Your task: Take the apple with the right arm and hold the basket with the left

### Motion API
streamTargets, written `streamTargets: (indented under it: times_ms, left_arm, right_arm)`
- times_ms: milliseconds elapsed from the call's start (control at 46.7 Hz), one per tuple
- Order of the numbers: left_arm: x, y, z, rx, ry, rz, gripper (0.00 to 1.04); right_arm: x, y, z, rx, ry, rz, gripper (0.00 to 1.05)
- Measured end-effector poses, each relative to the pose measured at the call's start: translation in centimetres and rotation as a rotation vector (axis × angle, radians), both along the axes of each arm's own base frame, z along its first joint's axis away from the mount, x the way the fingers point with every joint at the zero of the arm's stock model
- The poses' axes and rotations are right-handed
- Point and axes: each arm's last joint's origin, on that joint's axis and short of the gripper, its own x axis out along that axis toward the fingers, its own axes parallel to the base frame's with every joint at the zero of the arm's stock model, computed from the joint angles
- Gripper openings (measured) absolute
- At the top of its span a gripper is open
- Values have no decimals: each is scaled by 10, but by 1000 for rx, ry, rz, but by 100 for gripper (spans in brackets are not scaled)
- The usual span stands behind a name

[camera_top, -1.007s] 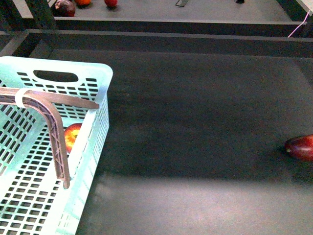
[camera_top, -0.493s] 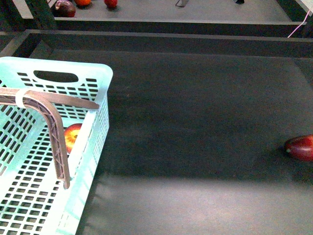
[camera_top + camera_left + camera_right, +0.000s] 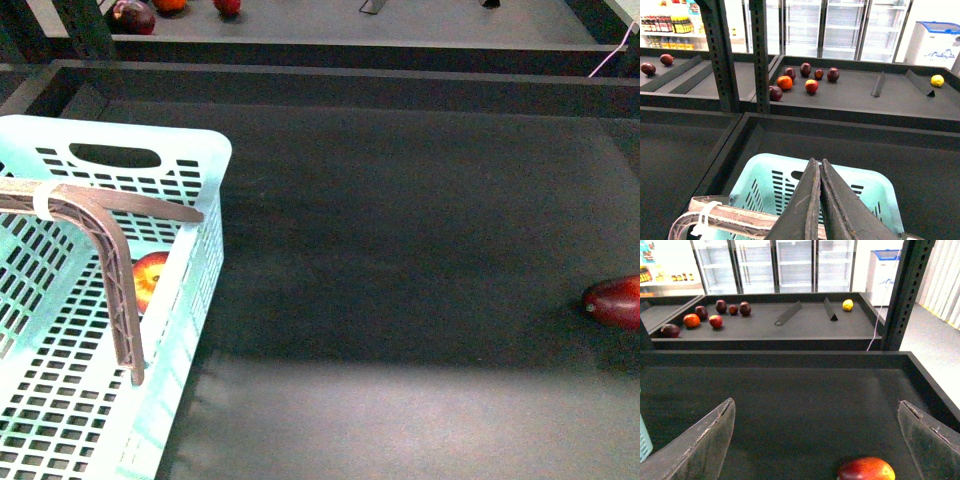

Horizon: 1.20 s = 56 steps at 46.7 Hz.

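Resting inside basket (image 3: pixel 205 190): apple (image 3: pixel 148 277).

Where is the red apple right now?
In the front view, the apple lies inside the basket at the left, behind its handle.

A dark bench (image 3: pixel 400 220) carries the basket (image 3: pixel 205 240) at the left and a maroon fruit (image 3: pixel 615 302) at the right edge, well apart.
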Motion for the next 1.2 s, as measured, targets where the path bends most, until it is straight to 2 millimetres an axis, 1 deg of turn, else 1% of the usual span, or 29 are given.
streamTargets:
  times_ms: [257, 364, 664, 1200]
  left_arm:
    - [-14, 0, -6, 6, 0, 0, 3]
    - [-18, 0, -13, 8, -8, -1, 3]
    - [-31, 0, -10, 10, -22, 0, 3]
    - [-42, 0, -10, 10, -21, 0, 3]
  right_arm:
    - [0, 0, 0, 0, 0, 0, 96]
    - [0, 0, 0, 0, 0, 0, 96]
    - [0, 0, 0, 0, 0, 0, 96]
    - [0, 0, 0, 0, 0, 0, 96]
